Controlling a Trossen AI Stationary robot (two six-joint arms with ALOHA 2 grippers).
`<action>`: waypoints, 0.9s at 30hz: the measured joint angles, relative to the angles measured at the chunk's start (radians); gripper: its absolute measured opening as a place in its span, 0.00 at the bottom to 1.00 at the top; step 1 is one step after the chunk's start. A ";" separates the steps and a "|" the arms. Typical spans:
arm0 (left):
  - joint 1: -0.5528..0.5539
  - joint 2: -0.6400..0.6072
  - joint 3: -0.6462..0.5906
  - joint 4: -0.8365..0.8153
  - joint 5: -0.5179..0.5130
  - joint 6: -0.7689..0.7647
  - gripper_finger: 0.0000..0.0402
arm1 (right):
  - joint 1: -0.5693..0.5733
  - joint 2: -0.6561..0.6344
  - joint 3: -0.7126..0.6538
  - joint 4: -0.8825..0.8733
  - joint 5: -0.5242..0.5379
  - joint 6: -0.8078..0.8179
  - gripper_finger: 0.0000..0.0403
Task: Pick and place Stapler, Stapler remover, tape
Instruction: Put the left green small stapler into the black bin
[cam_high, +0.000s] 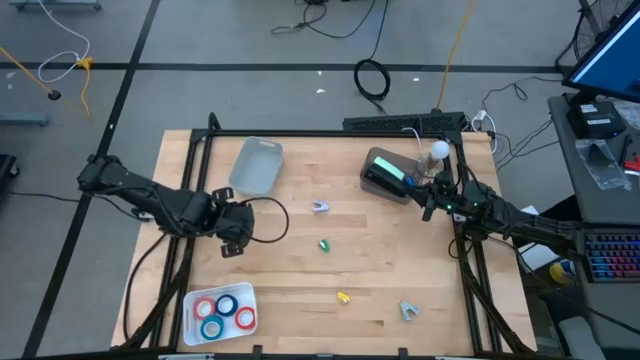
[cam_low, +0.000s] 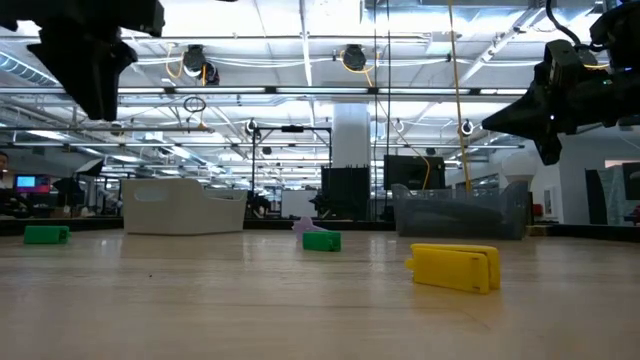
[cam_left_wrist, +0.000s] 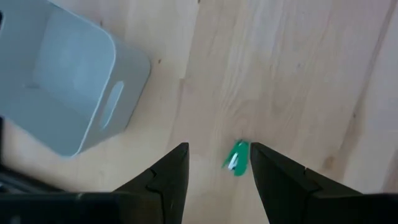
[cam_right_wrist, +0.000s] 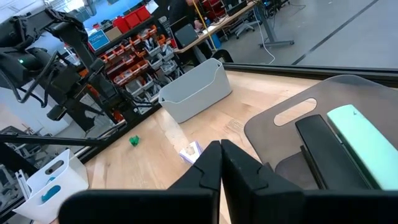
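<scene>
Four cameras: one overhead, one at tabletop level, one on each wrist.

From above you look straight down on the whole table (cam_high: 300, 290); the low view skims level across it into the room. Your left wrist camera looks steeply down, close on the green piece (cam_left_wrist: 237, 157) and grey bin (cam_left_wrist: 62, 93) (both also overhead); your right wrist view looks obliquely across, sharing that bin.

L arm reaches in from the desk's left edge, elbow bent, wrist pointing down; left gripper (cam_high: 236, 243) hangs above the desk w/ fingers (cam_left_wrist: 168, 174) parted, nothing between them. R arm comes in from the right edge, right gripper (cam_high: 430, 204) raised, fingers (cam_right_wrist: 205, 168) pressed together, empty.
</scene>
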 joint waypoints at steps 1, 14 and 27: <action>-0.006 0.000 -0.004 -0.015 -0.009 -0.001 0.44 | 0.000 0.000 0.000 0.000 0.000 0.000 0.00; -0.021 -0.005 -0.255 0.013 0.039 -0.079 0.44 | 0.000 0.000 0.000 0.001 0.000 0.026 0.00; -0.020 -0.005 -0.357 0.235 0.127 0.026 0.44 | 0.000 0.000 0.000 0.001 0.000 0.026 0.00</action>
